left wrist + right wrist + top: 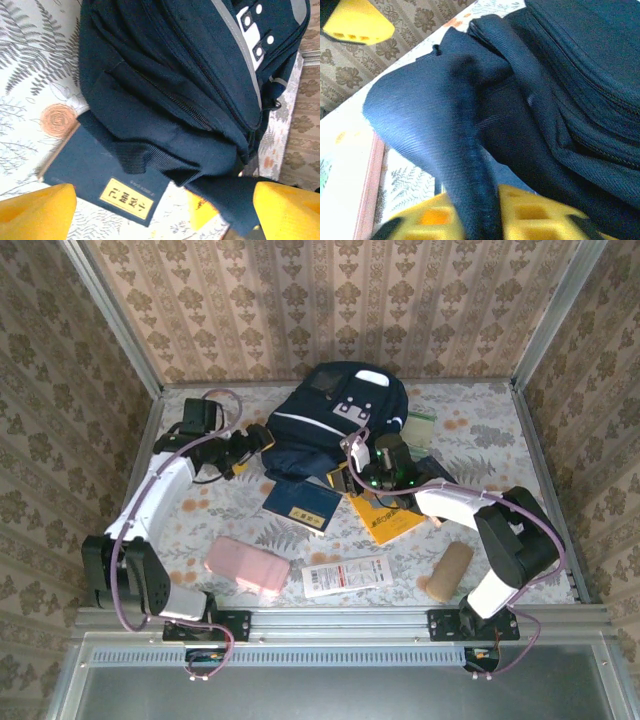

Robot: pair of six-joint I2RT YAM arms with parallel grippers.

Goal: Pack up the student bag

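Note:
The student bag (330,415), a large navy backpack with white trim, lies at the back centre of the table. My left gripper (250,445) hovers open at its left side; in the left wrist view its yellow fingertips (45,210) stand wide apart, with the student bag (190,75) ahead of them. My right gripper (350,475) is at the bag's near edge. In the right wrist view a raised fold of the student bag (435,110) runs down between the yellow fingers (545,210), touching both.
A navy booklet with a yellow label (300,505) lies partly under the bag's near edge, next to an orange book (388,520). Nearer the front lie a pink case (247,564), a white packet (345,575) and a tan cylinder (448,571). A green-and-white packet (420,427) sits right of the bag.

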